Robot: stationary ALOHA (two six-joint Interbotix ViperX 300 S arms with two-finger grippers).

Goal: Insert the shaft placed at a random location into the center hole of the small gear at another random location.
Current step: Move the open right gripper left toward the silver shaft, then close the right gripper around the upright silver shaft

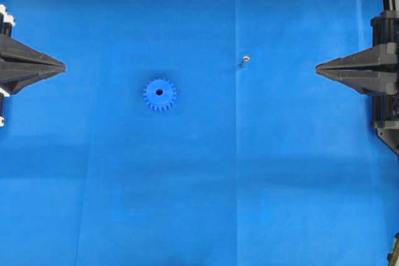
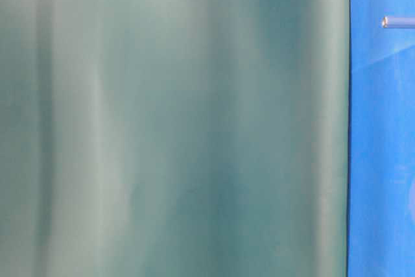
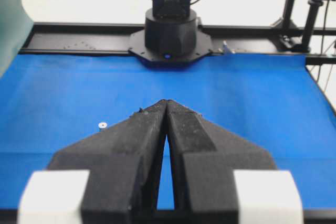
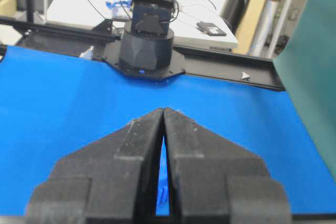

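Left pincer (image 1: pixel 62 66), right pincer (image 1: pixel 318 66): closed, empty.

**A robotics lab bench**

A blue cloth (image 1: pixel 199 185) covers a table framed by black metal rails (image 4: pixel 226 61). Fixed robot arm bases (image 3: pixel 170 32) are bolted at opposite edges. Beyond stand a white worktable (image 4: pixel 105 3) strewn with cables and devices, a green backdrop curtain (image 2: pixel 175 121), and a camera stand (image 3: pixel 310 9).

Left claw (image 1: pixel 62 66): closed, tips together, parked at the left edge.
Right claw (image 1: pixel 318 68): closed too, parked at the right edge.
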